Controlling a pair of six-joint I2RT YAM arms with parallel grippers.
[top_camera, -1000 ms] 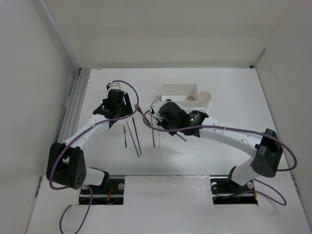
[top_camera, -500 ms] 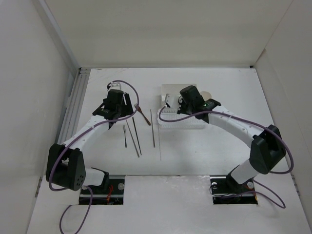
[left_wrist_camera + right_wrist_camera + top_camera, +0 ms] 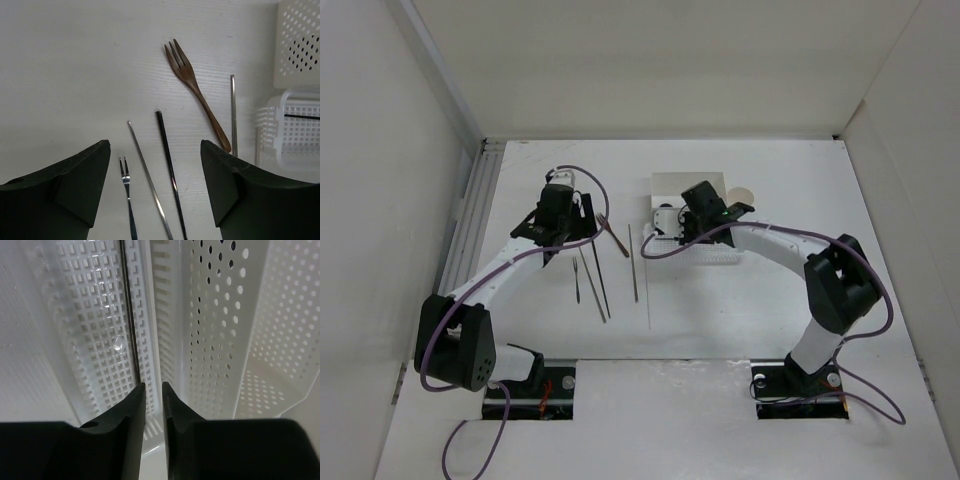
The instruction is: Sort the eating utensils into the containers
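Note:
Several chopsticks (image 3: 601, 277) and a small dark fork (image 3: 576, 281) lie left of centre, with a brown wooden fork (image 3: 613, 233) beside them. My left gripper (image 3: 565, 232) hovers open and empty above them. Its wrist view shows the wooden fork (image 3: 192, 87), a dark chopstick (image 3: 169, 170), a silvery chopstick (image 3: 147, 175) and the small fork (image 3: 126, 185). My right gripper (image 3: 668, 222) is over the white perforated basket (image 3: 710, 250), jaws a narrow gap apart and empty (image 3: 153, 385). A dark chopstick (image 3: 129, 325) lies in the basket (image 3: 95, 315). The spoon is out of view.
The white box (image 3: 688, 183) stands behind the basket, and the cream cup (image 3: 744, 196) is at its right, partly hidden by my right arm. Another silvery chopstick (image 3: 233, 110) lies close to the basket's left end (image 3: 272, 130). White walls enclose the table.
My right gripper carried a dark chopstick from the table's middle to the basket, where the chopstick now lies. My left gripper shifted only slightly.

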